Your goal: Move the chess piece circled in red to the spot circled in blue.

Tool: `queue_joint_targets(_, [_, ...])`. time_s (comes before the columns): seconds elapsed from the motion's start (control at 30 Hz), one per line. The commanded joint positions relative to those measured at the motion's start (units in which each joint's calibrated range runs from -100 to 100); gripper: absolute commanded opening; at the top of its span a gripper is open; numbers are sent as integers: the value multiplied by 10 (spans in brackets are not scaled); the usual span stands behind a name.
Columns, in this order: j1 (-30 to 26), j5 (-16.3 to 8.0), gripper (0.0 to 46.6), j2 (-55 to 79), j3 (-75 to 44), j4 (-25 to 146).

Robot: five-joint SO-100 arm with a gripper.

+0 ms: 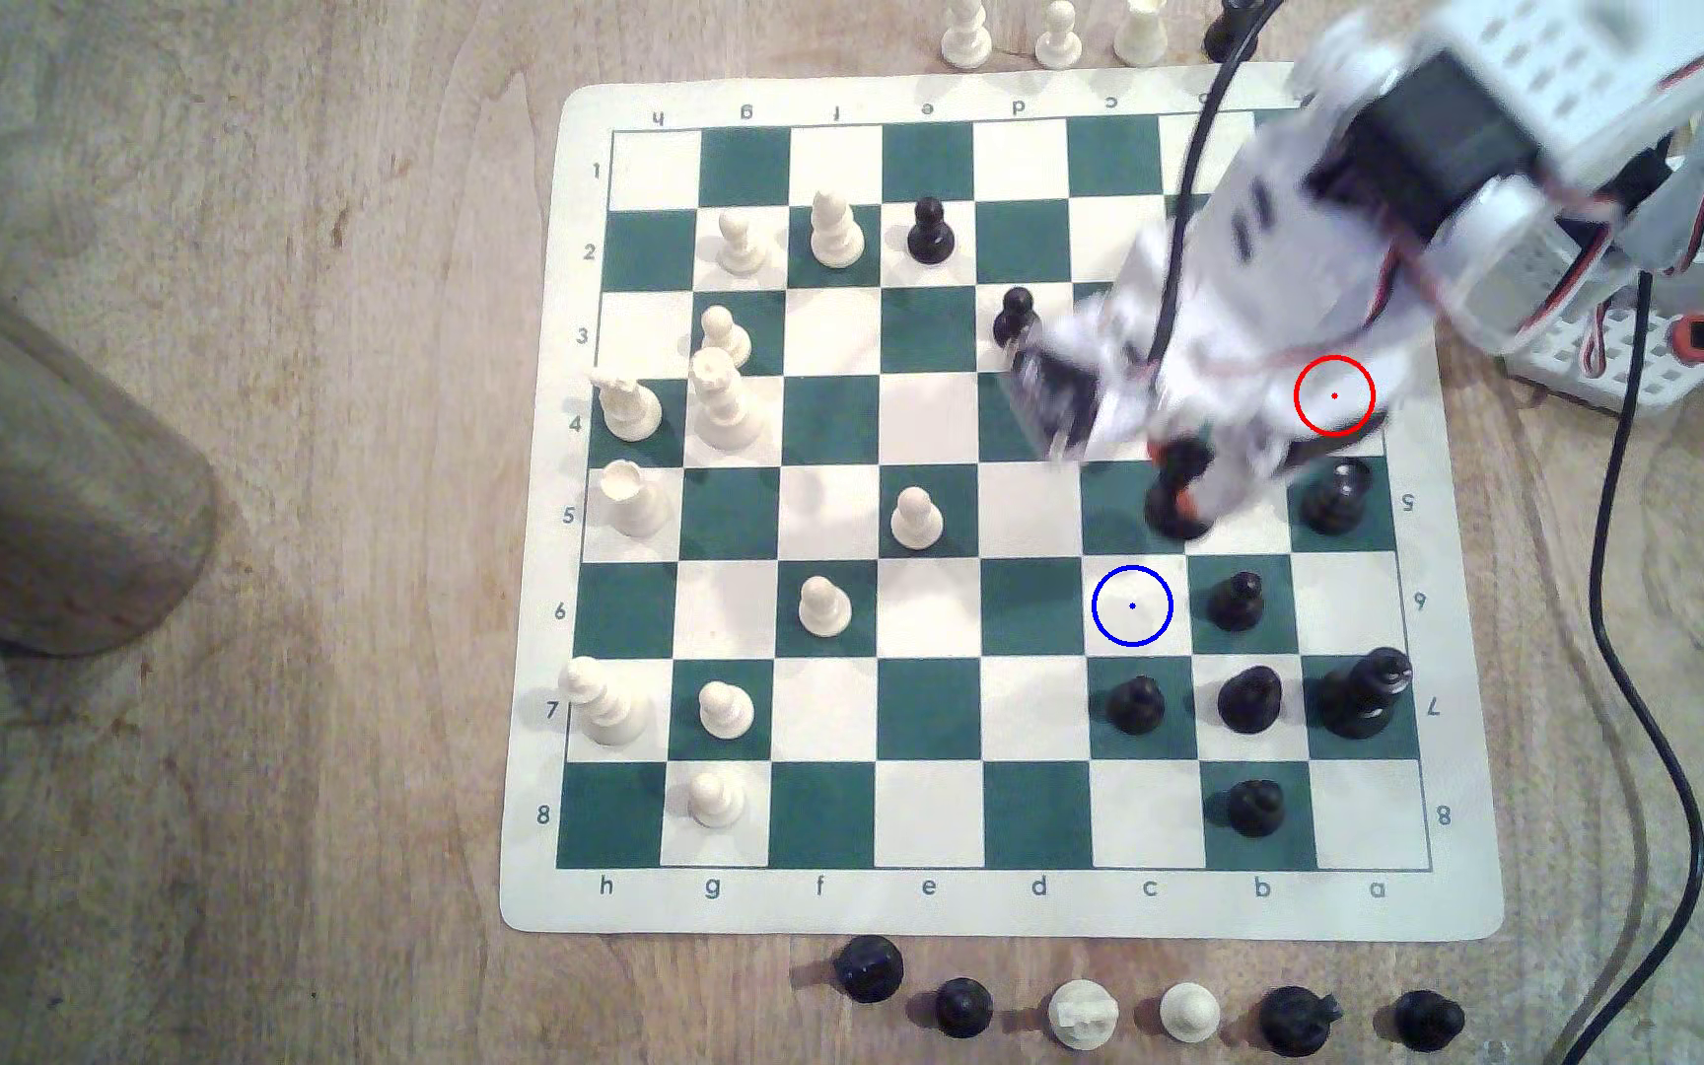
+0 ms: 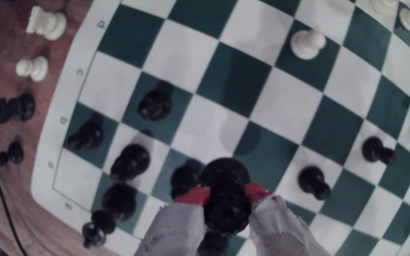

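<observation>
The chess piece (image 1: pixel 1176 517) is glossy black and hangs tilted over the border of a green and a cream square in row 5. My gripper (image 1: pixel 1181 481) is shut on it. The arm above is motion-blurred. In the wrist view, red-tipped, cloth-wrapped fingers (image 2: pixel 194 198) clamp the chess piece (image 2: pixel 225 177) from both sides, and my gripper (image 2: pixel 227 195) holds it above the board. The spot (image 1: pixel 1132 605), a cream square with a blue ring, lies one row nearer the board's row 8 edge, just toward the exterior view's left. The red ring (image 1: pixel 1335 395) lies over the blurred arm.
Black pieces crowd the spot: a pawn (image 1: pixel 1237 599) beside it, a pawn (image 1: pixel 1135 705) and a rounder piece (image 1: pixel 1250 699) one row on, a tall piece (image 1: pixel 1360 696), and another (image 1: pixel 1335 497) near the gripper. A black cable (image 1: pixel 1647 635) runs past the board's right edge.
</observation>
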Motion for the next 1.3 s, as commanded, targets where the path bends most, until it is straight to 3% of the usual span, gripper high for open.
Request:
queue_joint_targets(0.0, [-21,-3,3,48,-98,-9])
queue_joint_targets(0.37, [-16,0,3,162,-138,-47])
queue_joint_targets(1.27, [-6,2,3,202,-150,-64])
